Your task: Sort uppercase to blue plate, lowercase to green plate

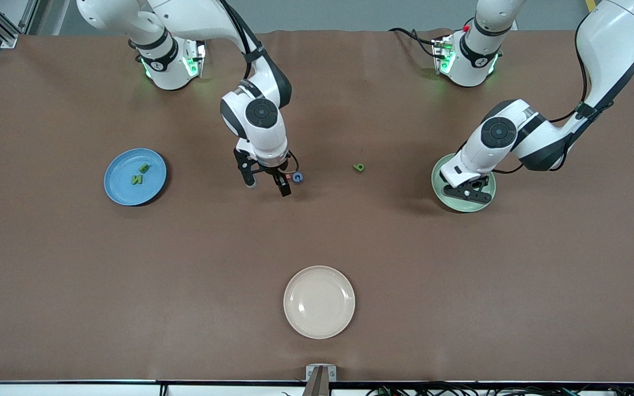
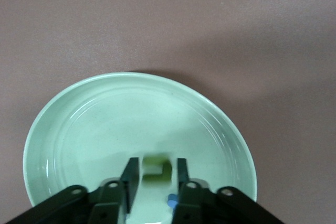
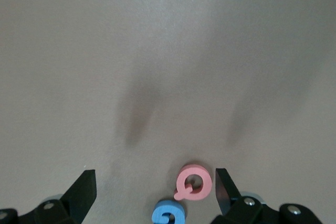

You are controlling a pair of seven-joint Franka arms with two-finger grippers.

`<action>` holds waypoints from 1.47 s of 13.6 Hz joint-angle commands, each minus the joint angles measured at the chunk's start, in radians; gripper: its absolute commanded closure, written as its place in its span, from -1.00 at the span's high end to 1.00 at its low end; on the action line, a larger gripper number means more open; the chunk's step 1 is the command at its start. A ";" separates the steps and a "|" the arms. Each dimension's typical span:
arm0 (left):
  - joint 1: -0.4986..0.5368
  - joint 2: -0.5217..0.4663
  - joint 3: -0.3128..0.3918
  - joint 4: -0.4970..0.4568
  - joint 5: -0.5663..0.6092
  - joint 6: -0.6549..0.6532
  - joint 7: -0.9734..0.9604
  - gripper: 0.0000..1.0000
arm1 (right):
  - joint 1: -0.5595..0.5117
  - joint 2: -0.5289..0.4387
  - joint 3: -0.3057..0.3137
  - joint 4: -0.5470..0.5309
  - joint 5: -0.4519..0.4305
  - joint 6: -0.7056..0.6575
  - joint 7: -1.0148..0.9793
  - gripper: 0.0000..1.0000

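The blue plate lies toward the right arm's end of the table and holds a green B and a green N. My right gripper is open and low over the table. The red Q lies between its jaws, close to one finger, with the blue G beside it. My left gripper hangs over the green plate. A blurred green u sits between its slightly parted fingers, a narrow gap on each side. A green q lies on the table between the arms.
A cream plate sits near the front camera at mid-table. A bit of a blue letter shows on the green plate beside one left finger. Brown mat covers the table.
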 commanded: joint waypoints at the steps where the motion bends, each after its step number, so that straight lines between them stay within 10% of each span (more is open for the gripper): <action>1: 0.008 -0.006 -0.005 -0.001 0.018 0.009 0.013 0.48 | 0.030 0.027 -0.007 0.014 0.026 -0.012 0.024 0.99; 11: -0.154 -0.010 -0.137 0.068 -0.082 -0.008 -0.201 0.98 | 0.091 0.070 -0.007 0.009 0.083 -0.046 0.023 0.82; 20: -0.656 0.034 0.085 0.204 -0.125 0.009 -0.351 0.89 | 0.081 0.067 -0.013 0.006 0.072 -0.087 -0.011 0.76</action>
